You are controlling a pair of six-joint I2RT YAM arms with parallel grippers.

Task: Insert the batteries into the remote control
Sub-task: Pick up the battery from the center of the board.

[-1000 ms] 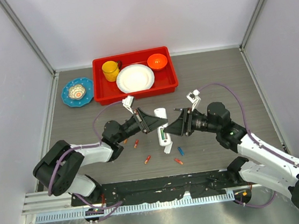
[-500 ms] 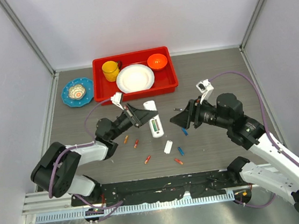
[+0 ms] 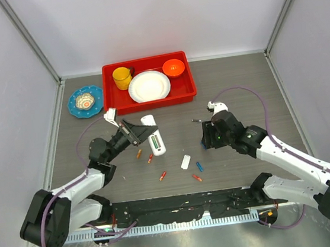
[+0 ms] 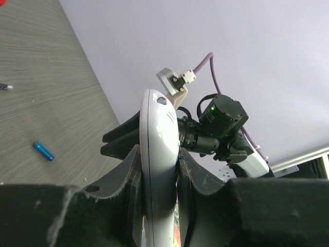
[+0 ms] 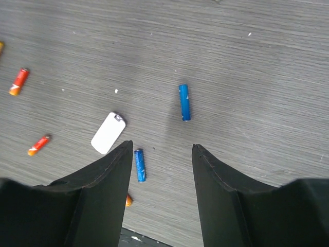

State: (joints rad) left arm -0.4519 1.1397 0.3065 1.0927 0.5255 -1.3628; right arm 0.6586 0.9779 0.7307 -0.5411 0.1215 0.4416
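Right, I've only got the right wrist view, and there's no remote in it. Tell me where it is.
Observer: The remote control is clamped in the left claw, off to the left of the right claw.
Operator: Give me the face that's turned up.
Observer: The face toward the top camera shows a small green patch in a darker opening. The opening is the open battery compartment, but the patch is too small to tell more.
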